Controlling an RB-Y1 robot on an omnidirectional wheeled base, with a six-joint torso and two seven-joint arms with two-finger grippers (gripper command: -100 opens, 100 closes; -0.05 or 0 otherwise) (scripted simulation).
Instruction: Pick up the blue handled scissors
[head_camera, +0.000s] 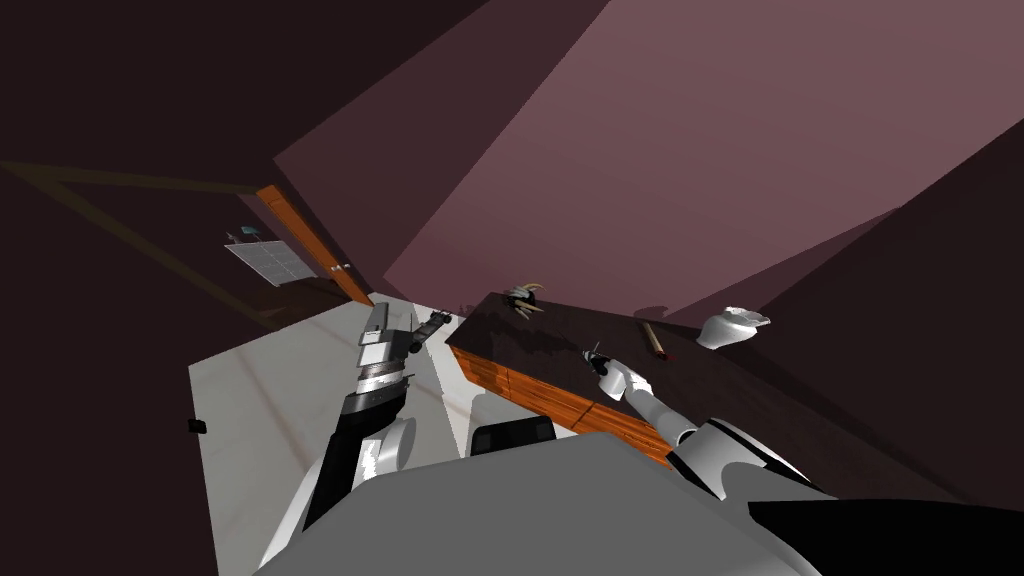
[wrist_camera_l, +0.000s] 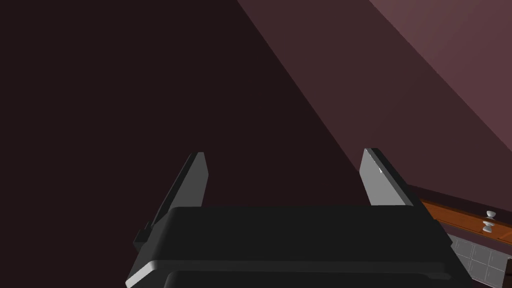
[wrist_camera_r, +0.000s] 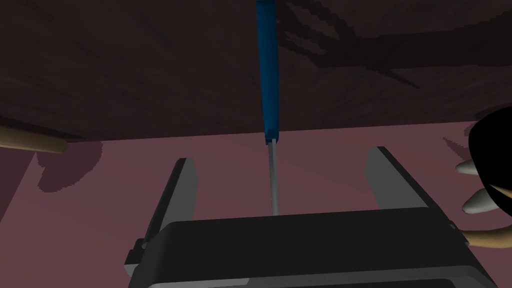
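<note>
Scissors (wrist_camera_r: 266, 75), 1 pair, blade between right tool's (wrist_camera_r: 280, 155) spread jaws; left tool (wrist_camera_l: 283, 152) apart.

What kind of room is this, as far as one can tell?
Probably a room in a house: mauve walls, a wooden door, and a dark-topped cabinet with drawers.

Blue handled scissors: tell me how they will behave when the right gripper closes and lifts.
Likely stiff: the scissors show as one straight line, blue handle to thin grey blade. Probably light, being so slim between the open fingers of the right gripper. The smooth narrow blade may slip or twist; gripping the thicker handle seems safer.
</note>
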